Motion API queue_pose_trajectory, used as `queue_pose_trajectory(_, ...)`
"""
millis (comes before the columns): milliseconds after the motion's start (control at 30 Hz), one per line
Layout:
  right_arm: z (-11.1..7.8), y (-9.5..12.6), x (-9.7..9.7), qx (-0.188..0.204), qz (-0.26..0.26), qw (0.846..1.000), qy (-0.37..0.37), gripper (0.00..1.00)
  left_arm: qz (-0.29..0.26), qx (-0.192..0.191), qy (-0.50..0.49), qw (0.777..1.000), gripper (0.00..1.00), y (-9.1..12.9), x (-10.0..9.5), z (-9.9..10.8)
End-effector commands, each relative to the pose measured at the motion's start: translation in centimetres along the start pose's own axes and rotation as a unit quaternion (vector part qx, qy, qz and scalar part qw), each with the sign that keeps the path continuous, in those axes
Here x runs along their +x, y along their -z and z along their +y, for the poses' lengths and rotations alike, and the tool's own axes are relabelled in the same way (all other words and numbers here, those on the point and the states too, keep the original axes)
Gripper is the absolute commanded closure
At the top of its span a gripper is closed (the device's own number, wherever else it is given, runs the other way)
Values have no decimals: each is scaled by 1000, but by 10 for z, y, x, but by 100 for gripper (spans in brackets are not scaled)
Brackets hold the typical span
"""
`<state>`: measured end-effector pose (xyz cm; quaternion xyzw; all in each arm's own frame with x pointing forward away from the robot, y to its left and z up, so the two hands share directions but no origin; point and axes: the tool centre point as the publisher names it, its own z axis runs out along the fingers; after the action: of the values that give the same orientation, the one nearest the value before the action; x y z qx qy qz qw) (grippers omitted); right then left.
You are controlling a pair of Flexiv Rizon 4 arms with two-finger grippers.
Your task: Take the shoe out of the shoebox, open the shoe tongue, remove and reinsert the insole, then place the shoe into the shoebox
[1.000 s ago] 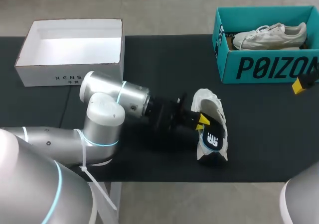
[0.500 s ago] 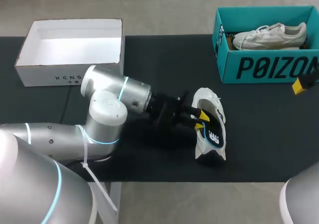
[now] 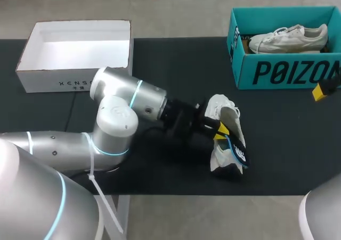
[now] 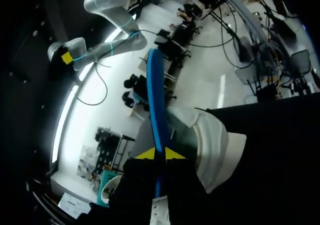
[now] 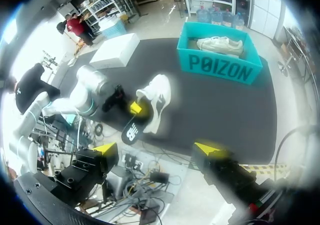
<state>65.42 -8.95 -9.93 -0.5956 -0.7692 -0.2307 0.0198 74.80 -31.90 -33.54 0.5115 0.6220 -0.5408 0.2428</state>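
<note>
A white shoe (image 3: 220, 111) lies on the black table near its front edge, toe toward the far side. My left gripper (image 3: 220, 129) is over the shoe's opening, shut on a dark blue insole (image 3: 238, 151) with a white logo. The insole sticks out of the shoe toward the heel, tilted on edge. In the left wrist view the insole (image 4: 156, 95) runs edge-on from between the yellow fingertips (image 4: 146, 154), with the shoe (image 4: 216, 145) beside it. My right gripper (image 5: 156, 149) hangs open high above the table, well away from the shoe (image 5: 159, 91).
A teal shoebox (image 3: 282, 72) at the back right holds another white shoe (image 3: 287, 38). An open white box (image 3: 74, 76) stands at the back left. One yellow fingertip (image 3: 319, 92) of my right arm shows at the right edge, in front of the teal box.
My left gripper has shifted slightly right and drawn the insole further out of the shoe. The insole has turned from lying flat to standing on edge, and the shoe has tipped with it.
</note>
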Motion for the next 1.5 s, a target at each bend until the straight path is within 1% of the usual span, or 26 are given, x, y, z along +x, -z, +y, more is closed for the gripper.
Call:
queue_pose_trajectory(33, 3, 0, 0, 4, 0, 1000, 0, 0, 4, 2, 2, 1000, 81, -8, 0, 1)
queue_pose_trajectory(100, 3, 0, 0, 4, 0, 1000, 0, 0, 8, 2, 3, 1000, 80, -8, 0, 1)
queue_pose_trajectory(167, 3, 0, 0, 4, 0, 1000, 0, 0, 13, 5, 5, 1000, 71, -7, 1, 1)
queue_pose_trajectory(200, 3, 0, 0, 4, 0, 1000, 0, 0, 14, 6, 5, 1000, 64, -7, 1, 1)
queue_pose_trajectory(233, 3, 0, 0, 4, 0, 1000, 0, 0, 15, 7, 5, 1000, 65, -7, 1, 0)
queue_pose_trajectory(267, 3, 0, 0, 4, 0, 1000, 0, 0, 16, 8, 4, 1000, 72, -6, 1, 0)
queue_pose_trajectory(300, 3, 0, 0, 4, 0, 1000, 0, 0, 18, 8, 2, 1000, 94, -6, 0, 0)
queue_pose_trajectory(333, 3, 0, 0, 4, 0, 1000, 0, 0, 18, 11, 1, 1000, 100, -7, 0, -1)
queue_pose_trajectory(533, 3, 0, 0, 4, 0, 1000, 0, 0, 29, 18, -2, 999, 100, -11, -1, -3)
queue_pose_trajectory(733, 3, 0, 0, 4, 0, 1000, 0, 0, 37, 24, -4, 999, 100, -9, 5, -4)
queue_pose_trajectory(933, 3, 0, 0, 4, 0, 1000, 0, 0, 42, 14, -6, 999, 100, 3, 12, 9)
queue_pose_trajectory(1100, 3, 0, 0, 4, 0, 1000, 0, 0, 48, 9, -12, 999, 100, 8, 11, 24)
queue_pose_trajectory(1200, 3, 0, 0, 4, 0, 1000, 0, 0, 57, -1, -15, 998, 100, 9, 10, 33)
queue_pose_trajectory(1267, 3, 0, 0, 4, 0, 1000, 0, 0, 79, -12, -17, 997, 100, 8, 9, 38)
queue_pose_trajectory(1300, 3, 0, 0, 4, 0, 1000, 0, 0, 99, -22, -21, 995, 100, 7, 8, 40)
queue_pose_trajectory(1367, 3, 0, 0, 4, 0, 1000, 0, 0, 102, -33, -26, 994, 100, 4, 2, 39)
queue_pose_trajectory(1400, 3, 0, 0, 4, 0, 1000, 0, 0, 106, -33, -30, 993, 75, 3, 0, 37)
queue_pose_trajectory(1433, 3, 0, 0, 4, 0, 1000, 0, 0, 106, -34, -30, 993, 67, 2, -1, 36)
queue_pose_trajectory(1467, 3, 0, 0, 4, 0, 1000, 0, 0, 106, -37, -32, 993, 8, 2, -3, 34)
queue_pose_trajectory(1500, 3, 0, 0, 4, 0, 1000, 0, 0, 109, -40, -33, 993, 0, 2, -3, 31)
